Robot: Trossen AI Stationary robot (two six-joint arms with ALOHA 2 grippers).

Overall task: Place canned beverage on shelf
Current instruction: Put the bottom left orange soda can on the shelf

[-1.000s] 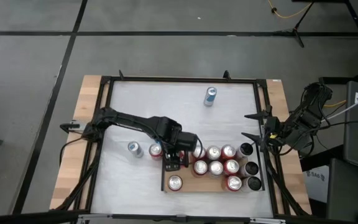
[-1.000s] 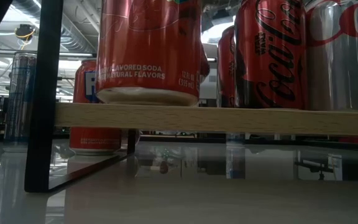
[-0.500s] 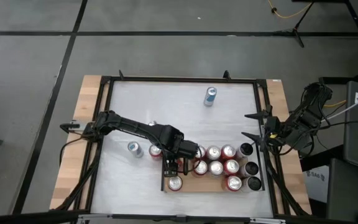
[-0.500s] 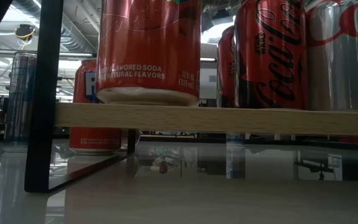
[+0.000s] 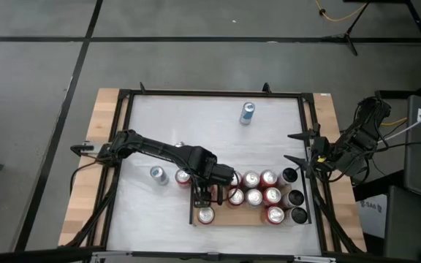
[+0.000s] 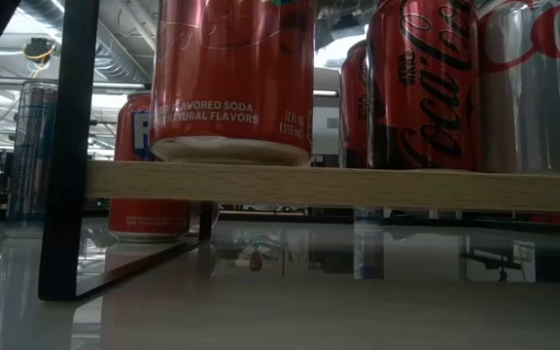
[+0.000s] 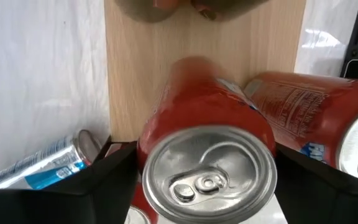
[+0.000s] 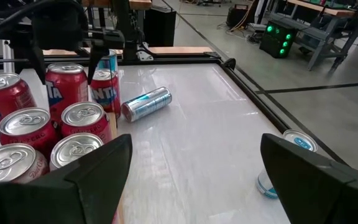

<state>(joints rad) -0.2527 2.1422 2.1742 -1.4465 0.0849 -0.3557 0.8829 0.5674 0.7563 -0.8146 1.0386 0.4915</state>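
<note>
Shifted toward six o'clock, the left claw straddles an upright red can over the shelf, fingers easing apart; right claw waits open at three o'clock.

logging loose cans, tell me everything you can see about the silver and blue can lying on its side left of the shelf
The silver and blue can lies tipped on its side on the white tabletop, apart from the shelf and behind a red can standing on the table. It looks like slim shiny metal with a blue band and pale printing, its lid end showing in the right wrist view. It looks undented. Nothing grips it; the left gripper is over the shelf.
</note>
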